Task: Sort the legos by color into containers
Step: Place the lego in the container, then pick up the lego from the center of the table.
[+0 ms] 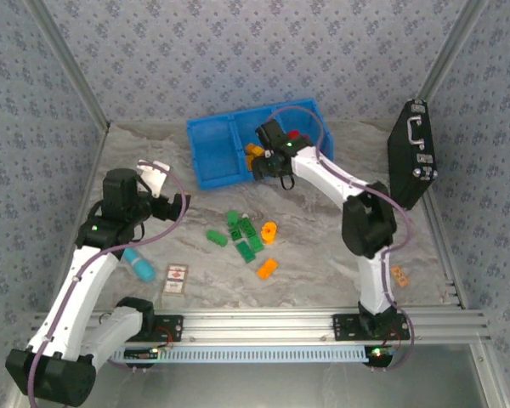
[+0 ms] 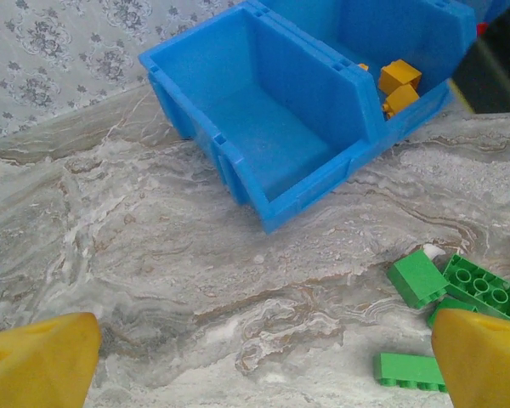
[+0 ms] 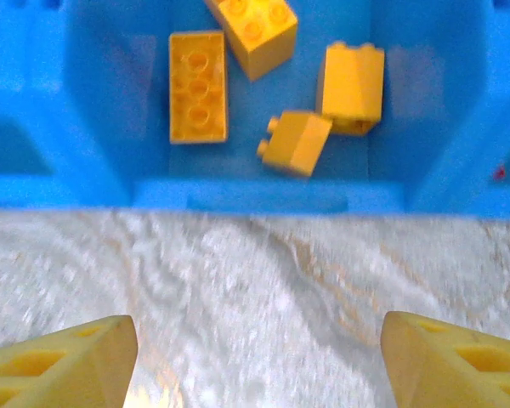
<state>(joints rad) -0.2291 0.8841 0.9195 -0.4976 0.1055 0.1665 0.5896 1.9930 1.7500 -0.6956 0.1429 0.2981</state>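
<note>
The blue bin (image 1: 211,153) lies at the back middle of the table. Its left compartment (image 2: 263,127) is empty. Several orange-yellow legos (image 3: 198,85) rest in the middle compartment, and a red lego (image 1: 294,134) shows in the right one. My right gripper (image 1: 267,167) hangs open over the bin's front wall (image 3: 255,194), nothing between its fingers (image 3: 64,361). Green legos (image 1: 242,232) and two orange ones (image 1: 268,269) lie loose on the table in front of the bin. My left gripper (image 1: 166,189) stands open left of them, over bare table (image 2: 263,365), with green legos (image 2: 416,276) to its right.
A light-blue cylinder (image 1: 138,264) and a small printed card (image 1: 177,279) lie near the left arm. A black case (image 1: 412,153) leans on the right wall. Another orange lego (image 1: 399,274) sits by the right arm's base. Patterned walls close in the table.
</note>
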